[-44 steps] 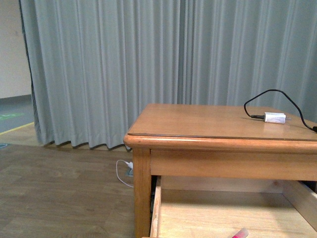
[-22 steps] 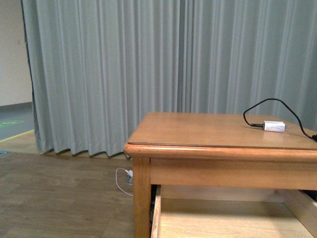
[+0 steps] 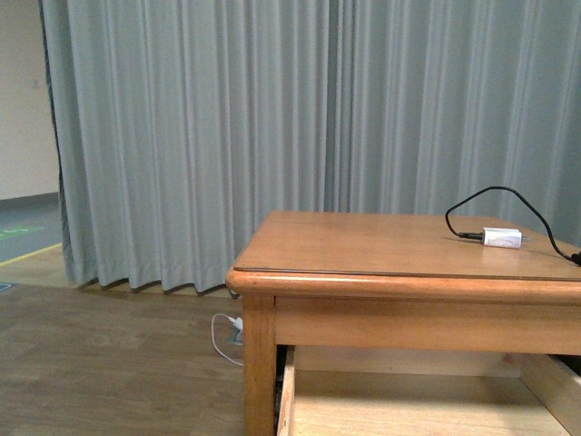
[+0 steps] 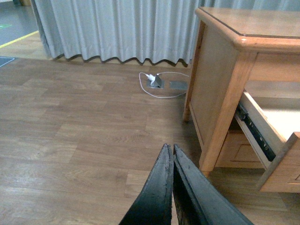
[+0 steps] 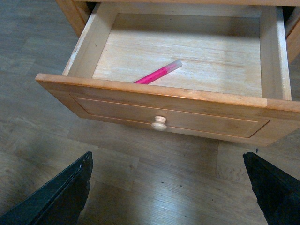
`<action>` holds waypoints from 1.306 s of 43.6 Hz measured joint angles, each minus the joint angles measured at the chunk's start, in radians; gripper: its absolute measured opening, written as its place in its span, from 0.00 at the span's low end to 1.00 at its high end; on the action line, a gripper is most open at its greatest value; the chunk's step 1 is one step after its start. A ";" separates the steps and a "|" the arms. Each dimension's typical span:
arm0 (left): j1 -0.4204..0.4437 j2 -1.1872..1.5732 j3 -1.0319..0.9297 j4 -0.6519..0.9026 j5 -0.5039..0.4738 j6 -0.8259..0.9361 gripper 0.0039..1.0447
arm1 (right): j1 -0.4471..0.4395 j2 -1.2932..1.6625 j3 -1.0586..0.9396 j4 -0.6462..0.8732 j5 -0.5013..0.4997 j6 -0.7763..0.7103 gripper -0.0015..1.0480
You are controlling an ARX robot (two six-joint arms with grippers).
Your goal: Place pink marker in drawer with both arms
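The pink marker (image 5: 158,74) lies on the pale floor of the open upper drawer (image 5: 154,101), near its front panel, seen in the right wrist view. The drawer also shows pulled out in the front view (image 3: 418,404) and in the left wrist view (image 4: 276,154). My right gripper (image 5: 171,187) is open and empty, its fingers (image 5: 65,192) wide apart over the wood floor in front of the drawer's round knob (image 5: 159,123). My left gripper (image 4: 169,149) is shut and empty, over the floor left of the table leg. Neither arm shows in the front view.
A honey-wood table (image 3: 381,245) holds a small white adapter with a black cable (image 3: 502,237). Grey curtains (image 3: 272,118) hang behind. A white cable and floor socket (image 4: 157,82) lie by the table. A lower drawer front (image 4: 239,154) sits under the open one.
The front view has tilted upward: the table sits lower in the picture, and the pink marker end seen at the bottom edge a second ago is out of that view.
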 joint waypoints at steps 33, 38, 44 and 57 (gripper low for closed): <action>0.000 -0.089 -0.017 -0.025 0.000 0.000 0.45 | -0.042 0.035 -0.097 0.178 0.210 -0.146 0.92; 0.000 -0.089 -0.017 -0.025 0.000 0.000 0.64 | -0.099 0.174 -0.105 0.147 0.123 -0.209 0.92; 0.000 -0.089 -0.017 -0.025 0.000 0.000 0.88 | -0.148 0.339 -0.105 0.228 0.068 -0.245 0.92; 0.000 -0.089 -0.017 -0.025 0.000 0.000 0.94 | -0.148 0.715 -0.064 0.638 0.043 -0.232 0.92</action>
